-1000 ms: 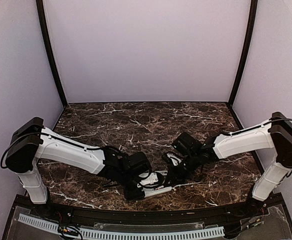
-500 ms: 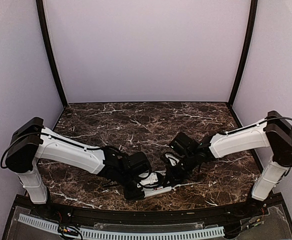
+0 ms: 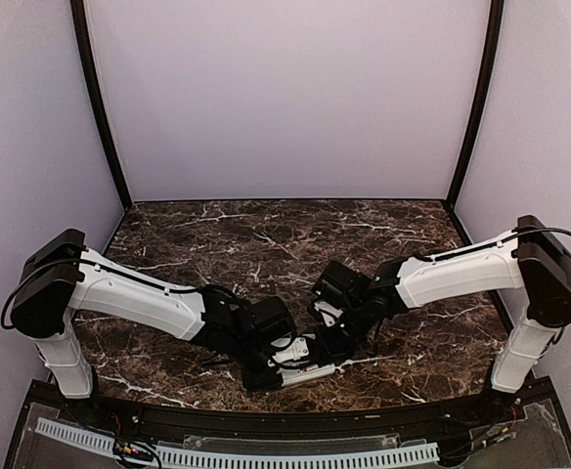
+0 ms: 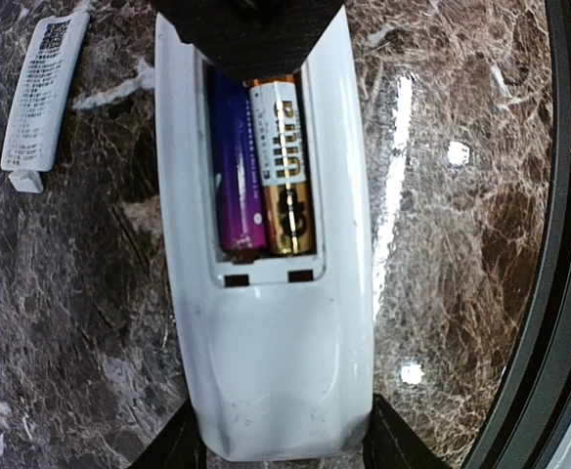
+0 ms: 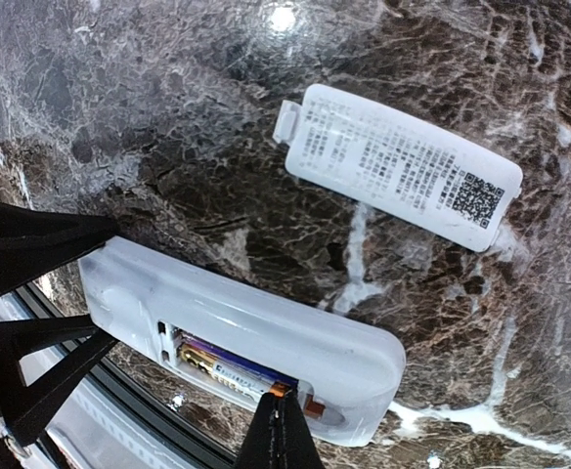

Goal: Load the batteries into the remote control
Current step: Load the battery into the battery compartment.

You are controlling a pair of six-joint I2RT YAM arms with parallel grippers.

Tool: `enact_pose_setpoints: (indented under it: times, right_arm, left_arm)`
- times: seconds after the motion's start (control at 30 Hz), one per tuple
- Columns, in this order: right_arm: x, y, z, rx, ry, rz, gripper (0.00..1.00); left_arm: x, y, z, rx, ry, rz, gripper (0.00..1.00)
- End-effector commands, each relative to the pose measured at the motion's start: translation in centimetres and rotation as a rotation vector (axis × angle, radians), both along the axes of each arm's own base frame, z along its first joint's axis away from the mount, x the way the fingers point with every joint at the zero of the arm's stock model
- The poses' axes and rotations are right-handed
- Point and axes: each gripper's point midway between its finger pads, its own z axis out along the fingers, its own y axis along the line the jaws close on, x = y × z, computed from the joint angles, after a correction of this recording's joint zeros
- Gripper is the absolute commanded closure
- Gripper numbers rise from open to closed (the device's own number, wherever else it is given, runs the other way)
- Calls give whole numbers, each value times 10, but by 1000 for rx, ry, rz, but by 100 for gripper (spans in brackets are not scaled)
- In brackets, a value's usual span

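White plastic, back side up: the remote control (image 4: pixel 266 332) lies on the dark marble table (image 3: pixel 266 234) near its front edge, between my two arms. Its long recess is uncovered, and the batteries (image 4: pixel 261 166) lie in it side by side, lengthwise, one purple and the other white and gold with dark lettering. Both sit down inside the recess, their ends close to the two small slots at the recess's end.

My left gripper (image 4: pixel 284 445) has its jaws about half apart, one finger on each long side of the rounded end of the remote, gripping the body across its width.

My right gripper (image 5: pixel 281 425) is closed tight, its fingers together in a single dark point. That point comes down at the other end of the recess, right at the end of the gold battery. I cannot tell whether it presses on the battery or only meets it. It holds nothing.

Beside the remote, apart from it, the flat white cover piece (image 5: pixel 403 176) lies on the marble with its printed side and code square up.
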Motion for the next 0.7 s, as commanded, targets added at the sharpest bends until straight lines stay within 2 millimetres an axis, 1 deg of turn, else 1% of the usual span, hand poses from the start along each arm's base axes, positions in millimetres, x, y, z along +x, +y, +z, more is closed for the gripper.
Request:
enact_pose_setpoints:
  times: [0.0,0.17,0.3,0.37,0.43,0.53,0.67]
  right_arm:
    - [-39,-1,-53,-104,51,83,100]
    - [-41,-13,-71,-187,44,90,100]
    - [-38,-24,-80,-236,23,80,100]
    - [-38,-25,-80,-244,16,86,99]
    - [-37,-25,-79,-243,11,85,98]
    - [-35,-23,-76,-239,4,87,98]
    - [-33,-22,-74,-242,-6,91,97]
  left_arm:
    - [-4,16,-14,62,20,7,58]
    - [-2,15,-10,47,14,10,54]
    - [1,16,-6,31,3,21,47]
    - [1,16,-2,19,-3,22,41]
    - [0,17,2,3,-6,21,37]
    - [0,17,10,-28,-16,16,35]
    - [0,19,26,-88,-41,15,33]
